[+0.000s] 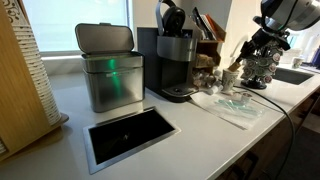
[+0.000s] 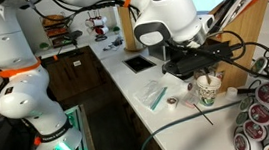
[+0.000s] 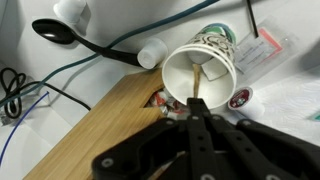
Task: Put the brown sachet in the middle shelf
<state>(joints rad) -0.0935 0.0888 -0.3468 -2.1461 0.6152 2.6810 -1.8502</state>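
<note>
above the cup (image 3: 178, 72), gripper (image 3: 196, 103) pinches brown sachet (image 3: 201, 75).

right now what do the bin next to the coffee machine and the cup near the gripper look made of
The bin looks like brushed metal, probably steel: it has a dull silvery sheen with a green reflection. Its lid reads as matte grey, perhaps plastic. The cup looks like paper: matte white inside, thin rolled rim, printed outside.

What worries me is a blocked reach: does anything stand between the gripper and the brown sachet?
Nothing visible does. In the wrist view the gripper is at the open mouth of the paper cup, pinching the brown sachet, which hangs down inside.
</note>
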